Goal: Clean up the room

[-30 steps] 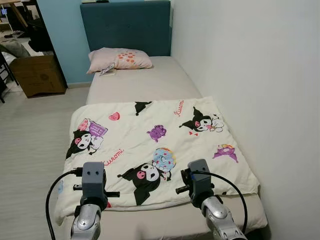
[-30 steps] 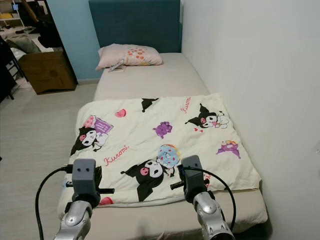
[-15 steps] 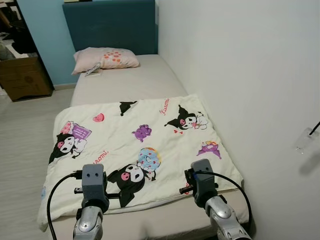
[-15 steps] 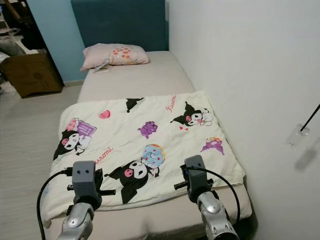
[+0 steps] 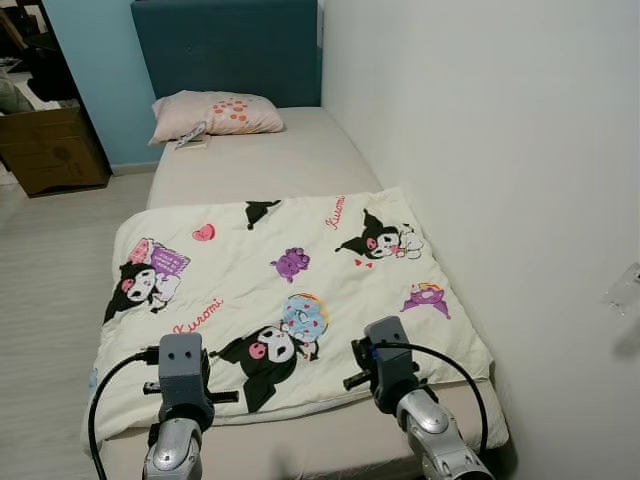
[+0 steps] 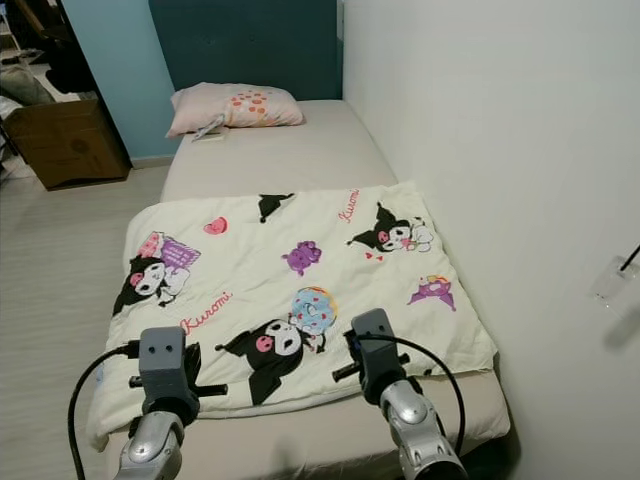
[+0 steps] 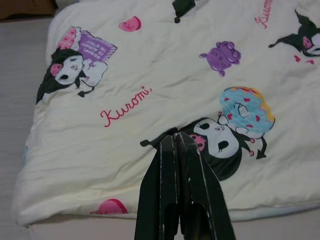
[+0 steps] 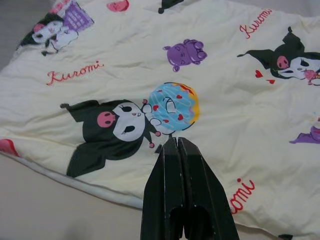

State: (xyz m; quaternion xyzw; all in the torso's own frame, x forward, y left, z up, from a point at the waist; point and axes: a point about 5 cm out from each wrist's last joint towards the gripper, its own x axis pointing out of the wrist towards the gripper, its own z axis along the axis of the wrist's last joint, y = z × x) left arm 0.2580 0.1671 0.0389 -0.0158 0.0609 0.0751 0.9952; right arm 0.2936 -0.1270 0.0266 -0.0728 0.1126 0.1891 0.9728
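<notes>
The robot stands at the foot of a bed [image 5: 300,165] that is pushed against a white wall [image 5: 480,150] on its right; a cream blanket [image 5: 280,300] with cartoon prints lies flat over the near half of the mattress, and its left edge hangs a little over the side of the bed; a pink pillow [image 5: 212,113] rests at the far end, against the dark blue headboard [image 5: 225,50]; a small flat thing lies just beside the pillow, too small to tell what it is.

The left gripper [image 7: 180,137] is held above the near edge of the blanket with its two black fingers pressed together, and it holds nothing; the right gripper [image 8: 176,141] is also held over the near part of the blanket, just by a blue print, with its fingers closed on each other and nothing between them.

On the left of the bed there is a light wooden floor [image 5: 50,260]; a brown box [image 5: 45,150] stands on it near the blue wall [image 5: 100,70].
</notes>
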